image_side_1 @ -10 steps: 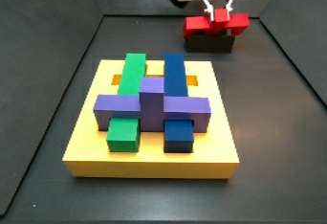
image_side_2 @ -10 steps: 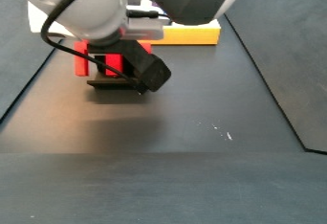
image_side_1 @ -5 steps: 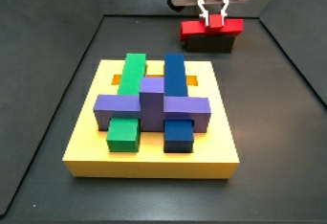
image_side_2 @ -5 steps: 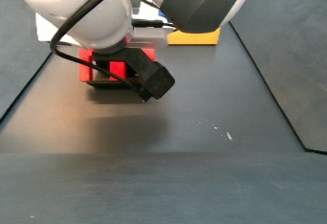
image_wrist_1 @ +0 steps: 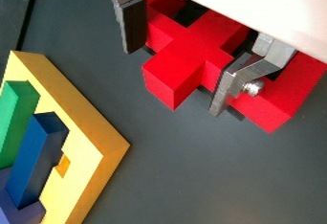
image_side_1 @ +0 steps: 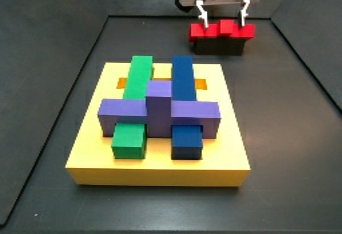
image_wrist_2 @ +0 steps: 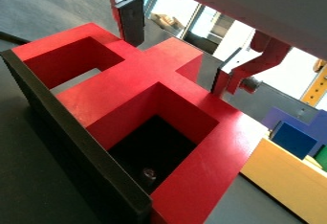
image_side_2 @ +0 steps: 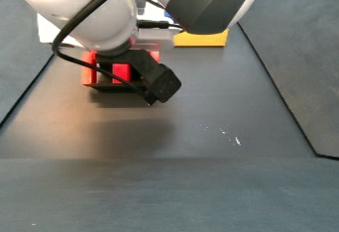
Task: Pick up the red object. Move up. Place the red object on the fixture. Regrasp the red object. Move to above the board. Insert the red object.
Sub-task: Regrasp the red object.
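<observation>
The red object rests on the dark fixture at the far end of the floor, beyond the board. My gripper hangs tilted over it, open. In both wrist views the two fingers stand on either side of the red object's central stub with small gaps, touching nothing. The gripper straddles the stub of the red object, which lies across the fixture. In a side view the arm hides most of the red object and the gripper itself.
The board carries green, blue and purple blocks. Its yellow corner lies close beside the fixture. Dark walls ring the floor, and the arm's bulk stands over the fixture.
The gripper came down with the red object, set it level on the fixture, and its fingers have spread apart, letting go.
</observation>
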